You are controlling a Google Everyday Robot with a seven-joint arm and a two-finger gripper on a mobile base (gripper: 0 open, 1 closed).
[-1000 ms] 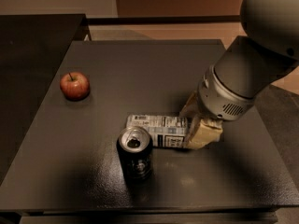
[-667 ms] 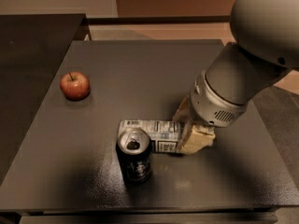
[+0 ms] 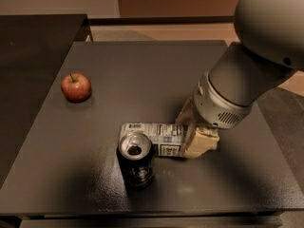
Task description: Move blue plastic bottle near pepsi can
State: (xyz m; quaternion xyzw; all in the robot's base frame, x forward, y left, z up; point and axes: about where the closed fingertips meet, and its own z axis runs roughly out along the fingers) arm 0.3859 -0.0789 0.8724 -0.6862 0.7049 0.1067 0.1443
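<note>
The blue plastic bottle [image 3: 154, 137] lies on its side on the dark table [image 3: 142, 70], its printed label facing up. Its left end is right behind the top of the pepsi can [image 3: 136, 160], which stands upright near the table's front edge. My gripper [image 3: 188, 133] is at the bottle's right end, with a cream finger [image 3: 200, 144] on the near side and the other on the far side, opening around the bottle. The bottle's cap end is hidden by the gripper.
A red apple [image 3: 76, 87] sits at the table's left side. A second dark surface [image 3: 33, 46] adjoins on the left. My large grey arm [image 3: 251, 70] hangs over the table's right side.
My gripper has slid the bottle left across the table, so its left end now sits right behind the can. The can has moved slightly toward the front; the apple has not moved.
</note>
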